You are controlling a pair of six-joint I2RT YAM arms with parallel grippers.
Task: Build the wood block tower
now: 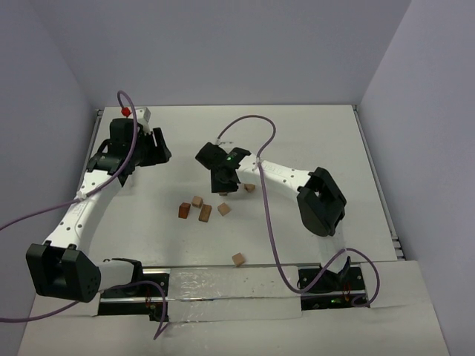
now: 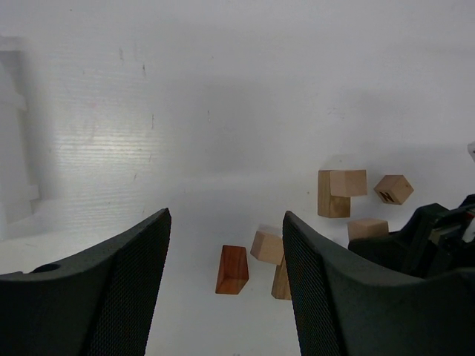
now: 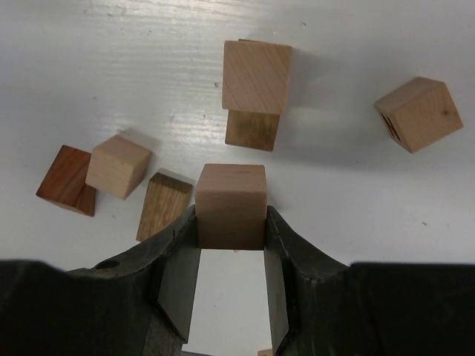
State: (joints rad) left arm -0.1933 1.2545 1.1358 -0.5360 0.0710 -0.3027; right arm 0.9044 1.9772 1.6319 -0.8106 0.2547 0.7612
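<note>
Wood blocks (image 1: 205,213) lie scattered mid-counter (image 1: 312,133), centre of the overhead frame. Right claw (image 3: 231,222) grips one tan block (image 3: 231,200) between its fingers, near a two-block stack (image 3: 254,81), pale over dark. Left claw (image 2: 226,215) spread wide, holding nothing, upper left overhead, well apart from the cluster.

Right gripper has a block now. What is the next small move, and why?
Probably raise the held block, carry it forward until it is centred above the tower, then lower it. The right gripper is shut on that block, and the tower, only two blocks high, stands just ahead of the fingertips in the right wrist view.
</note>
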